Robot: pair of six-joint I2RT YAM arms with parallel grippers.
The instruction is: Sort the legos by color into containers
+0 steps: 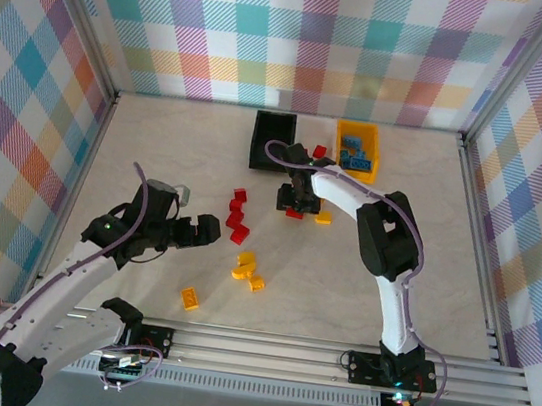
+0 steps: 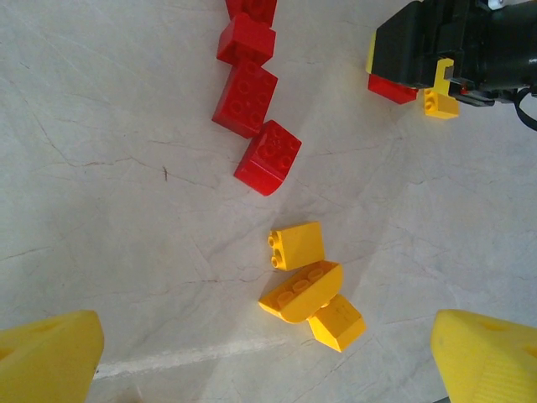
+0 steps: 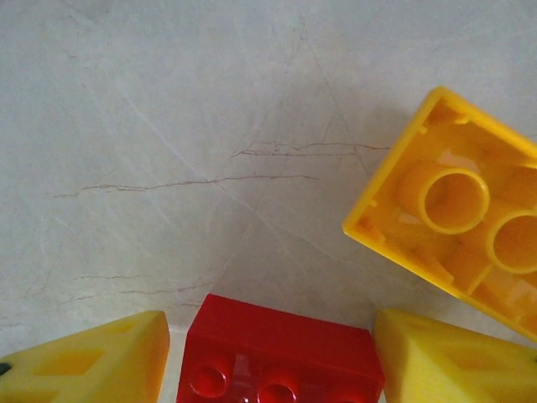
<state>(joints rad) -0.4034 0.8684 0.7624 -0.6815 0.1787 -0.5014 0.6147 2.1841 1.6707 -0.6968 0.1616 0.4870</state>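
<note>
- The black bin (image 1: 273, 141) stands at the far side of the table (image 1: 158, 147). Its inside is too dark to tell what it holds.
- The yellow-orange bin (image 1: 339, 150) stands to its right and holds several blue bricks (image 1: 357, 153).
- The white bin (image 1: 313, 133) sits between them, hard to make out against the pale table. A red brick (image 1: 319, 151) seems to lie in it.
- The right gripper (image 3: 273, 369) is down at the table just in front of the bins. Its yellow fingertips (image 3: 92, 361) stand apart around a red lego (image 3: 277, 353), just beside its ends. I cannot tell whether they press on it.
- An upturned yellow lego (image 3: 453, 210) lies just beside that red one, hollow side up.
- The left gripper (image 2: 268, 361) hovers with its jaws wide apart and holds nothing.
- Ahead of the left gripper, three yellow bricks (image 2: 302, 290) lie clustered, touching one another.
- Beyond them, a row of red bricks (image 2: 246, 96) runs on towards the bins.
- One more yellow brick (image 1: 190, 299) lies alone near the front rail (image 1: 280, 351).
</note>
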